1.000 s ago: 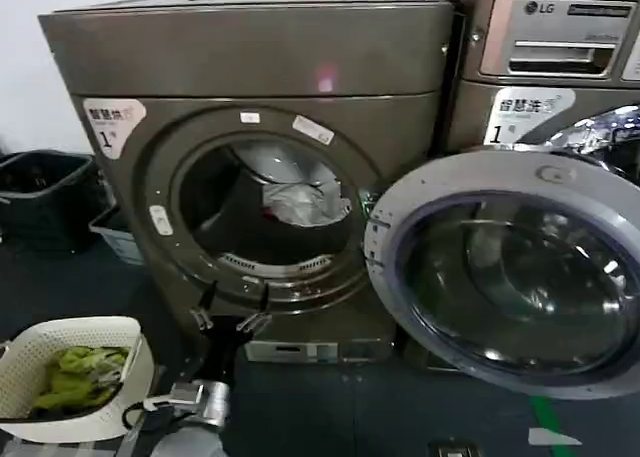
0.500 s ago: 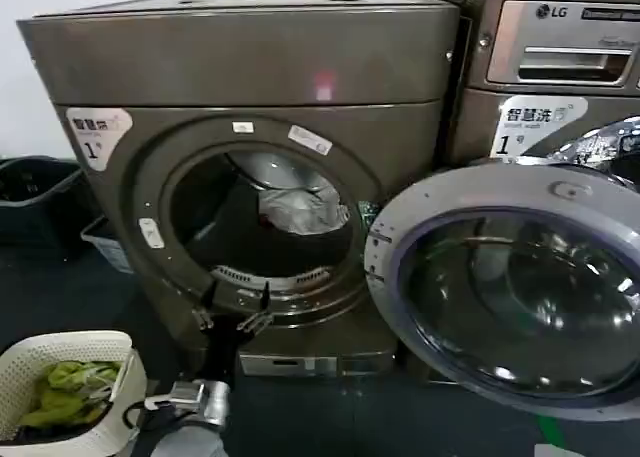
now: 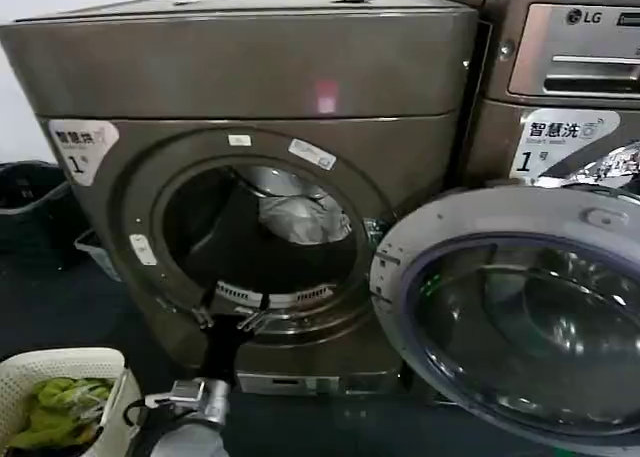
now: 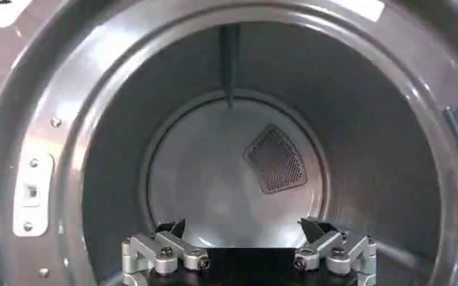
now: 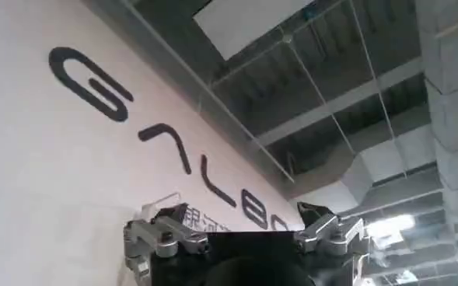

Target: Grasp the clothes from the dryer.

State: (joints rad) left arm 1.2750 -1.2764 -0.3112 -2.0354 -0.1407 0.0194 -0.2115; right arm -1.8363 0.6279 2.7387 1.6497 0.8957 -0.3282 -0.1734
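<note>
The dryer is a big bronze-grey front-loader with a white "1" sticker at its upper left corner. Its round door hangs open to the right. Inside the drum, toward the back right, lies a pale grey-white bundle of clothes. My left gripper is at the lower rim of the porthole, open and empty. In the left wrist view the left gripper faces the bare drum back with its mesh vent. My right gripper is open and empty, pointing up at a lettered wall and ceiling.
A white basket holding yellow-green fabric stands on the floor at the lower left. A dark bin sits left of the dryer. A second machine with an LG logo stands right of it, behind the open door.
The dryer has grown larger in the head view and the basket has slid down and left. My left gripper now sits closer to the porthole's lower rim, still open.
</note>
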